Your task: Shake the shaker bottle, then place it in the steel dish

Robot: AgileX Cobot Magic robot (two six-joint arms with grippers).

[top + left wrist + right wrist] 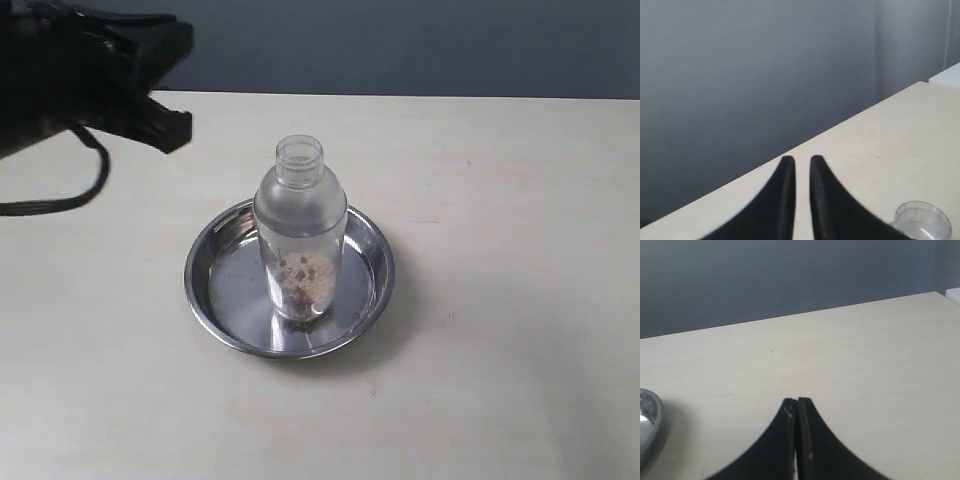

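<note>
My left claw (802,162) has its two black fingers a narrow slit apart with nothing between them. My right claw (797,402) has its fingers pressed together, also empty. Below and inboard of the left claw is the frosted translucent plastic shaker bottle (298,235) with brown granules at its bottom. It stands upright in the middle of the round, shallow, shiny steel dish (375,265), apart from both claws. I judge the placing done. Whether it was shaken I cannot tell, so only backing away seems left. Beyond the claws the pale beige surface (520,200) runs bare to its far edge, where a grey wall (420,45) rises. Room looks generous on the right claw's side.
</note>
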